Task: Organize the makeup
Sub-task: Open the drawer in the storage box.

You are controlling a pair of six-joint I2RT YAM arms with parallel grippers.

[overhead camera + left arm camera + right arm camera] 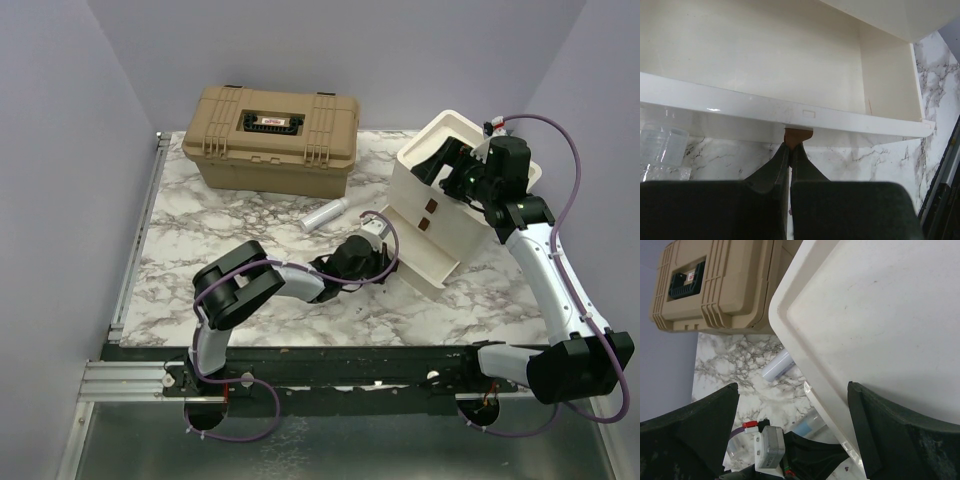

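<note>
The overhead view gives the layout. The tan case sits at the upper left of the marble worktop, and the white drawer box leans at centre right. The pale lavender tube lies on the marble between them, apart from both. The left tool meets the box's lower front near mid-frame, but from above its grip is hidden under the wrist.

The left wrist view shows that grip: the two dark fingers are clenched together, pinching a small brown tab under the front lip of an open drawer. The drawer's pale inside fills the upper frame. A clear plastic piece also shows at the left edge, on the marble; what it is cannot be told.

In the overhead picture the right tool is at the box's top, upper right. Only the right wrist view shows it released, spread wide. The box's white panel runs between the fingers, and the finger at lower left of the frame is over the marble. That view also shows a small tube with a light-blue tint low in the frame, just beside the box's edge. It cannot be made out from above.
</note>
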